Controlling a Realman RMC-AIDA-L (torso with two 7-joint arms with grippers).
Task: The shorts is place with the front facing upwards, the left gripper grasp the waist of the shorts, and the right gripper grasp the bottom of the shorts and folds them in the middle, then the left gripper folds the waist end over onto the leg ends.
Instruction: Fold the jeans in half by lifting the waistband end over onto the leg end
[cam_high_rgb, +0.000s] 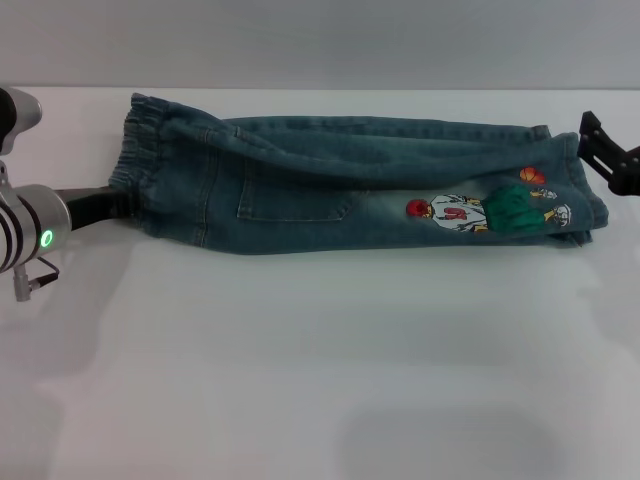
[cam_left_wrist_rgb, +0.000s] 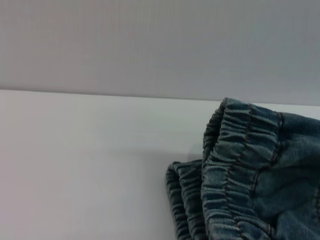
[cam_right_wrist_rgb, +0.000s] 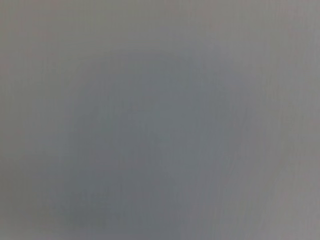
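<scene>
The shorts (cam_high_rgb: 360, 185) lie folded lengthwise on the white table (cam_high_rgb: 300, 380), their long axis running across the head view from the robot's left to its right, parallel to the table's far edge. The waist of the shorts (cam_high_rgb: 143, 160), a puckered elastic band, is the end toward the left gripper (cam_high_rgb: 118, 200); the bottom of the shorts (cam_high_rgb: 585, 195) is the end toward the right gripper (cam_high_rgb: 608, 160).

The left gripper reaches in from its silver wrist with the green ring light, and its black tip meets the near corner of the waistband. The cloth covers the fingertips, so I cannot tell whether they are apart or closed on the band. In the left wrist view the gathered band (cam_left_wrist_rgb: 235, 170) shows as two stacked layers just ahead of the camera, with bare table beyond it up to the grey wall.

The right gripper sits just off the leg hem's far corner, close to the denim but seemingly not touching it; its black claw looks parted, with nothing between the fingers. The right wrist view shows only a plain grey blur.

A cartoon print (cam_high_rgb: 490, 210) lies just inward from the right gripper: a white-clad figure, a green patch, red and orange balls. Red marks on the figure may be digits, but they cannot be read. A stitched pocket (cam_high_rgb: 295, 195) lies between the print and the waistband.

On the robot's side of the shorts the table is wide and bare; the far edge lies close behind the denim.
</scene>
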